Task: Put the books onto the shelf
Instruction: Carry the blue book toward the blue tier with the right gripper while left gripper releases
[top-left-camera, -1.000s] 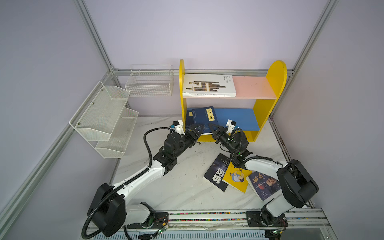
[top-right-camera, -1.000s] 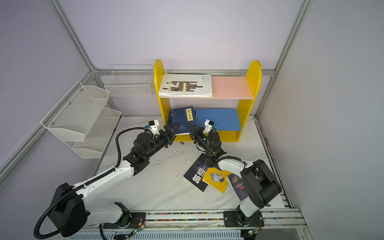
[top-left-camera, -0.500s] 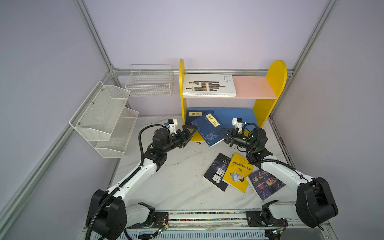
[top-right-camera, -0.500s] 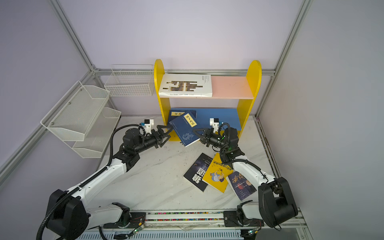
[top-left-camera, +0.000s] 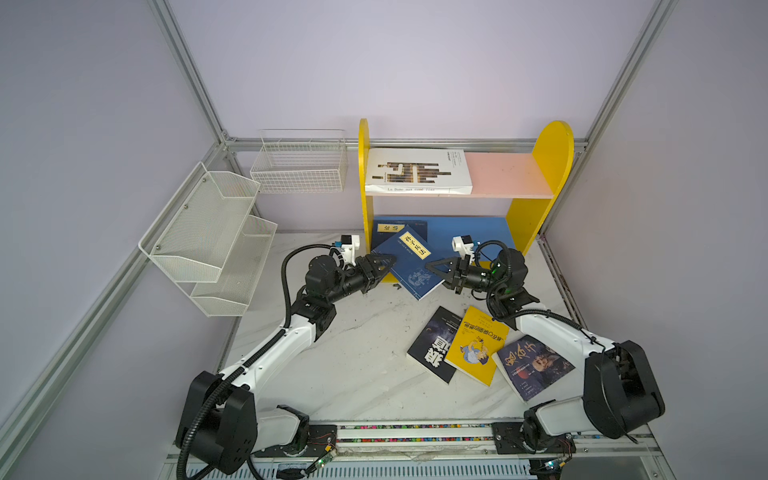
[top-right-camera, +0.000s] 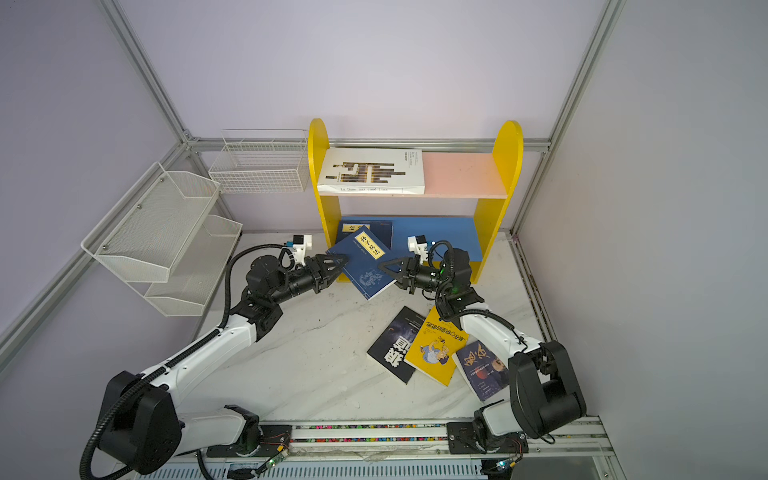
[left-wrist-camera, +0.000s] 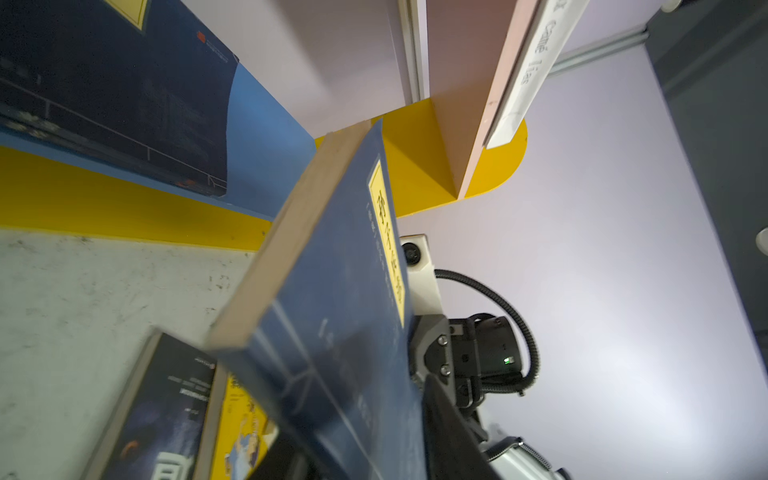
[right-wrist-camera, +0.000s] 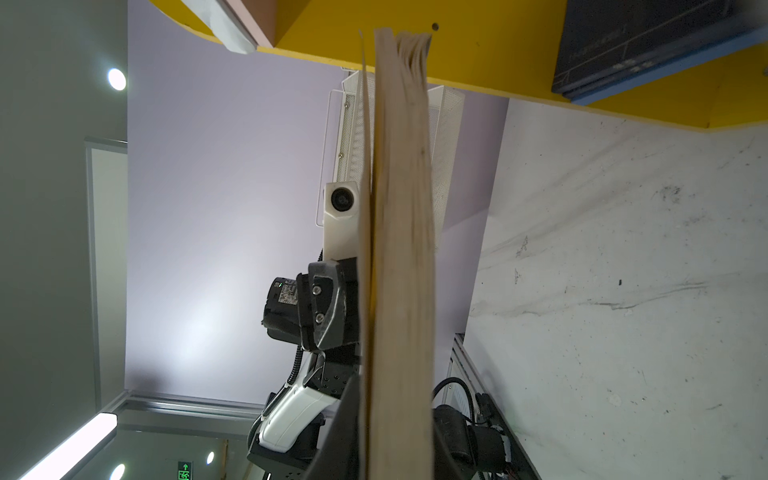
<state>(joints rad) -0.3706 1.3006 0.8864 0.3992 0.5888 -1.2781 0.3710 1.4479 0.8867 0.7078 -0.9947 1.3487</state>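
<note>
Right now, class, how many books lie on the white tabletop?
3, fanned side by side in front of the shelf: the black book, the yellow cartoon book overlapping it, and the dark-blue face book. Another could hide beneath them.

White mesh rack (top-left-camera: 203, 237), wire basket (top-left-camera: 299, 168) beside it; marbled white tabletop (top-left-camera: 353, 374)

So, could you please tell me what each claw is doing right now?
Left claw: closing on the navy book.
Right claw: closed on the same book, opposite edge.
</note>
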